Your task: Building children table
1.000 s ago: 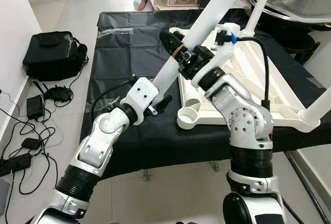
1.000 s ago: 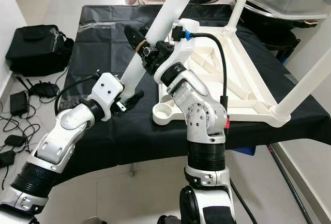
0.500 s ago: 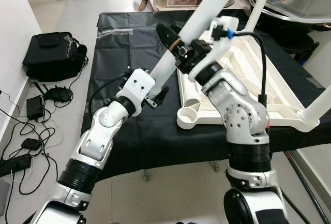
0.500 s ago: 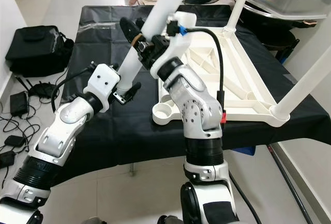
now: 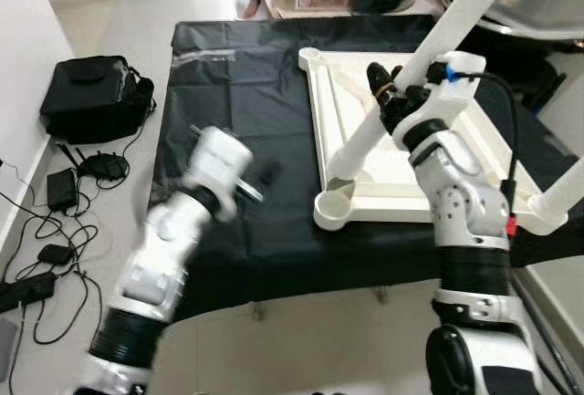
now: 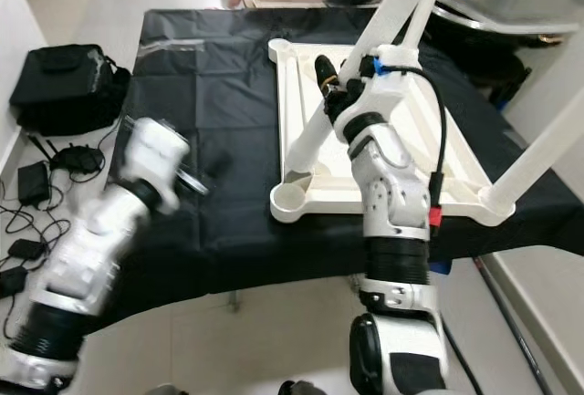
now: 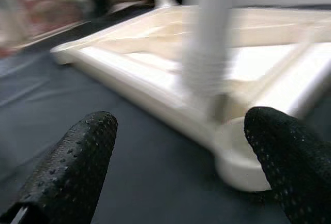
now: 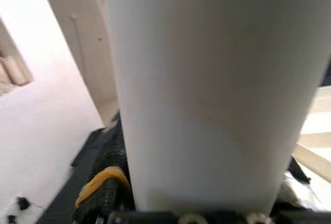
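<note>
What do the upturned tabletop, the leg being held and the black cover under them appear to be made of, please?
The tabletop looks like moulded cream plastic: ribbed underside, round corner sockets, dull sheen. The leg in the right end effector seems a smooth white plastic tube. The black cover looks like thin plastic sheeting, creased and faintly glossy, possibly coated fabric.

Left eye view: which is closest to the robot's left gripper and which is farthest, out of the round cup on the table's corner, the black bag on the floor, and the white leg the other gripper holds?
From the left gripper:
1. Round corner socket, just to its right on the upturned white table top.
2. White leg, farther right, held by the right gripper.
3. Black bag, off to the left on the floor, seemingly farthest.
</note>
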Tool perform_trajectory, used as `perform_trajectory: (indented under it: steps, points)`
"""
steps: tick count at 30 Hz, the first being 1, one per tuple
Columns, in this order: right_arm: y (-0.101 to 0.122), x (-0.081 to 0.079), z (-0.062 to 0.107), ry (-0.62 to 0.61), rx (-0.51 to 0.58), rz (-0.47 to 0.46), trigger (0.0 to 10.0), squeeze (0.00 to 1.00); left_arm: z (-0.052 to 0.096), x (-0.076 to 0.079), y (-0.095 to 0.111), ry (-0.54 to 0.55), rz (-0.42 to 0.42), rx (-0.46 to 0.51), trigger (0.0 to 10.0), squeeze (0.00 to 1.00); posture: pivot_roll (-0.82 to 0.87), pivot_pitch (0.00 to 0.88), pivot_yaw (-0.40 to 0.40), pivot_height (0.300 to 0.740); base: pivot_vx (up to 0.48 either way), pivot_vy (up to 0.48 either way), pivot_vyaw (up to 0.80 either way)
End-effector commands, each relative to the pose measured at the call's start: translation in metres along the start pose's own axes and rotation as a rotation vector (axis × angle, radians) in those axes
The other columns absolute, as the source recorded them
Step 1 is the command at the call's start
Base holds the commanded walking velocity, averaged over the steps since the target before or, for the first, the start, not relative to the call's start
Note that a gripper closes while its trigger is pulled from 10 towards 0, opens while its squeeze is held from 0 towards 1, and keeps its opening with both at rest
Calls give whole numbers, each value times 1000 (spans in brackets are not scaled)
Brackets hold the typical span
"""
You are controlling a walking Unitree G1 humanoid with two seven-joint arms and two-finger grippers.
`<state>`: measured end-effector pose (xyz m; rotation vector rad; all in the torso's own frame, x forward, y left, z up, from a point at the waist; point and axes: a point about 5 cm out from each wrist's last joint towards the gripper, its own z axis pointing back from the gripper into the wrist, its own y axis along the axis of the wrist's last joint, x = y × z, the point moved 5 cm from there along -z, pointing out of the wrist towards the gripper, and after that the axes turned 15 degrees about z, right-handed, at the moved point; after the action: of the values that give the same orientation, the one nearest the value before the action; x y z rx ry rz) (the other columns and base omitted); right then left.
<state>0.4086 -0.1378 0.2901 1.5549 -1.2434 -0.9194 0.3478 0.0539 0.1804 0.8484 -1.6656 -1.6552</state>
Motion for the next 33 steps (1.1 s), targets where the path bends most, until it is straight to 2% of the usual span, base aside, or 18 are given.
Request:
perform_trajectory:
  steps: [1,4,5,9,12,13,14,18,21,22,23,27,33]
  points:
    - [11,-1,0,17,47,-6,0,0,6,3,-7,-6,31,-25,10000,0,99,104,-78,740,0,0,0]
    - [19,-11,2,138,82,24,0,0,11,7,-15,12,62,-32,10000,0,97,110,-78,740,0,0,0]
    - [19,-11,2,138,82,24,0,0,11,7,-15,12,62,-32,10000,0,97,110,-78,740,0,0,0]
    - [30,-19,9,300,114,106,0,0,24,14,-27,31,120,-56,10000,0,94,121,-74,740,0,0,0]
    - [31,-20,11,334,110,133,0,0,28,14,-28,46,132,-54,10000,0,94,121,-74,740,0,0,0]
    - [27,-18,15,371,85,157,0,0,34,13,-33,70,140,-60,10000,0,91,128,-73,740,0,0,0]
    - [14,-11,22,407,29,192,0,0,46,16,-46,104,158,-87,10000,0,96,132,-78,740,0,0,0]
    - [9,-7,23,406,11,205,0,0,52,22,-50,104,167,-92,10000,0,99,138,-79,740,0,0,0]
    - [5,-3,24,387,-3,190,0,0,61,37,-58,98,206,-108,10000,0,100,151,-80,740,0,0,0]
    - [5,-3,24,387,-3,190,0,0,61,37,-58,98,206,-108,10000,0,100,151,-80,740,0,0,0]
    - [3,-3,25,391,-6,183,0,0,67,48,-62,88,231,-120,10000,0,101,156,-80,740,0,0,0]
    - [0,-3,26,393,-12,177,0,0,71,52,-60,91,227,-118,10000,0,106,164,-80,740,0,0,0]
    - [0,-13,27,444,-2,143,0,0,75,53,-56,93,249,-109,10000,0,113,183,-75,740,0,0,0]
